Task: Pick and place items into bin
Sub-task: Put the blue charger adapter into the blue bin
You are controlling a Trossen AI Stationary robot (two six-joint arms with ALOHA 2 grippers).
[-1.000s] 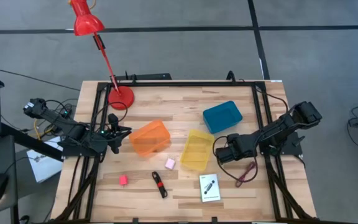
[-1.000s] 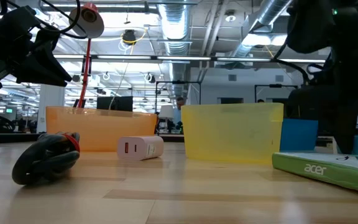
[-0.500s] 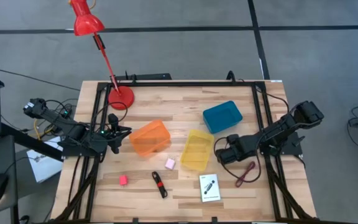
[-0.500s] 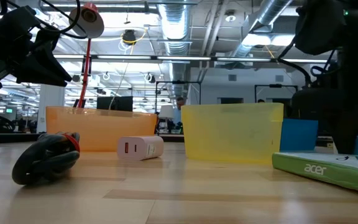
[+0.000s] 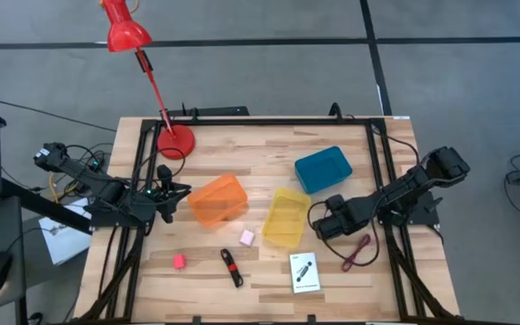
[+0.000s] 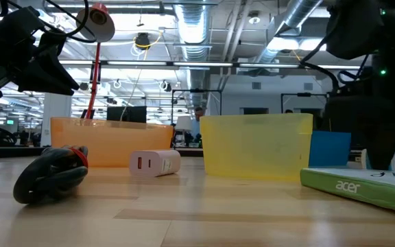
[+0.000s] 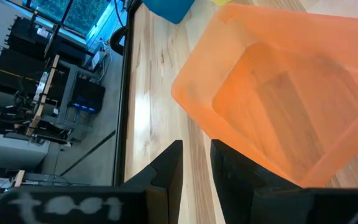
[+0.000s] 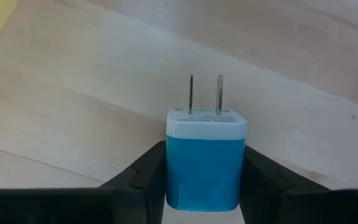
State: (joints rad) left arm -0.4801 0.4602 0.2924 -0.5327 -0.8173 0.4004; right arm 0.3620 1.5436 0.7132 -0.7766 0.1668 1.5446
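Fingers of my right gripper [image 8: 204, 186] squeezed the blue plug [image 8: 205, 162] near the yellow bin [image 5: 286, 217], and I feared its smooth sides might slip out.

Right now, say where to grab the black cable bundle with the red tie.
Take the black cable bundle with the red tie across its slim middle, straight down from above. It lies flat and slanted on the table, bare wood along both long sides, so set the fingers crosswise to its length.
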